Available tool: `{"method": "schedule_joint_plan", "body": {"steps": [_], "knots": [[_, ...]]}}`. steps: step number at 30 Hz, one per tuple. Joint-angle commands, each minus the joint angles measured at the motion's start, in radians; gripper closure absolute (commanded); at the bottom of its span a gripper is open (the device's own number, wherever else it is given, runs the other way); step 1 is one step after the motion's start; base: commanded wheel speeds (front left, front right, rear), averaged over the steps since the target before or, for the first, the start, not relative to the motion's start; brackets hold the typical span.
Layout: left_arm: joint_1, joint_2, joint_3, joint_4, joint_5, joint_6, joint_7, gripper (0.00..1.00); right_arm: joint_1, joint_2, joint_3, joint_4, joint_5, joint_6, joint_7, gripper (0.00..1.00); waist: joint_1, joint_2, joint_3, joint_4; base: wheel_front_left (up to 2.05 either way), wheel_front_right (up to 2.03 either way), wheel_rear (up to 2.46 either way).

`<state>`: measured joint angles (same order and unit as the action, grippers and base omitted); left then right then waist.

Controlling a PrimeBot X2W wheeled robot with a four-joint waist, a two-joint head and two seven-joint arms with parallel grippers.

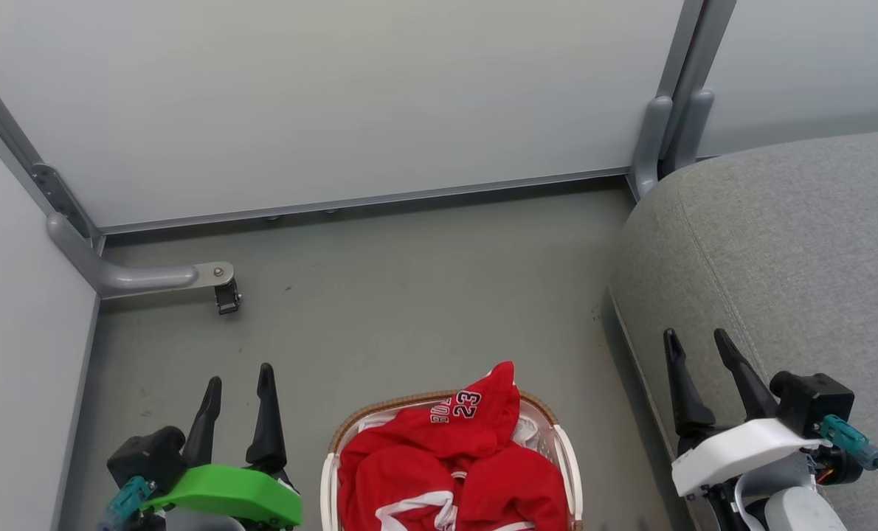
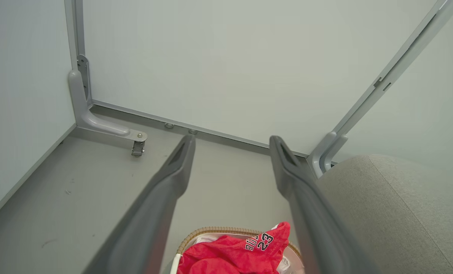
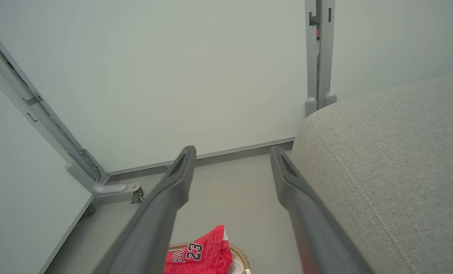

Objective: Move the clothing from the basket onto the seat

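Red clothing (image 1: 450, 461) with white trim and a "23" print is heaped in the white basket (image 1: 328, 472) with its brown woven rim, at the bottom centre of the head view. The clothing (image 2: 230, 253) and basket rim (image 2: 207, 230) also show low in the left wrist view, and the clothing (image 3: 198, 253) low in the right wrist view. My left gripper (image 1: 237, 381) stands open to the basket's left, holding nothing. My right gripper (image 1: 697, 341) is open over the front edge of the grey seat (image 1: 793, 251), apart from the basket. The seat (image 2: 397, 213) (image 3: 394, 167) lies to the right.
Pale partition walls (image 1: 350, 96) enclose the grey floor (image 1: 409, 295). A grey bracket foot with a caster (image 1: 221, 287) juts out at the left, and a grey upright post (image 1: 668, 140) stands by the seat's far corner.
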<state>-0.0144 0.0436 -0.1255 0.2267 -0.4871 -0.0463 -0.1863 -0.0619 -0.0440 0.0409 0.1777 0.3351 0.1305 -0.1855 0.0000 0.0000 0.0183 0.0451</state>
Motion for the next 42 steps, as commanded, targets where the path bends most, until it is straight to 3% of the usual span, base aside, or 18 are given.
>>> {"method": "schedule_joint_plan", "body": {"steps": [1, 35, 42], "knots": [[0.008, 0.008, -0.002, -0.003, 0.027, 0.005, -0.009, 0.00, 0.006, -0.006, 0.004, -0.004, -0.027, 0.000, -0.010, 0.00, 0.0000, 0.0000, -0.001, 0.000, 0.00, 0.00, 0.00], [0.038, 0.010, -0.047, 0.023, 0.245, 0.015, -0.077, 0.00, 0.028, -0.009, 0.042, -0.003, -0.305, 0.000, -0.078, 0.00, 0.0000, 0.0000, 0.000, 0.019, 0.00, 0.00, 0.00], [0.039, 0.010, -0.047, 0.022, 0.252, 0.013, -0.079, 0.00, 0.028, -0.009, 0.043, -0.001, -0.306, 0.000, -0.081, 0.00, 0.0000, 0.0000, 0.000, 0.021, 0.00, 0.00, 0.00]]}}
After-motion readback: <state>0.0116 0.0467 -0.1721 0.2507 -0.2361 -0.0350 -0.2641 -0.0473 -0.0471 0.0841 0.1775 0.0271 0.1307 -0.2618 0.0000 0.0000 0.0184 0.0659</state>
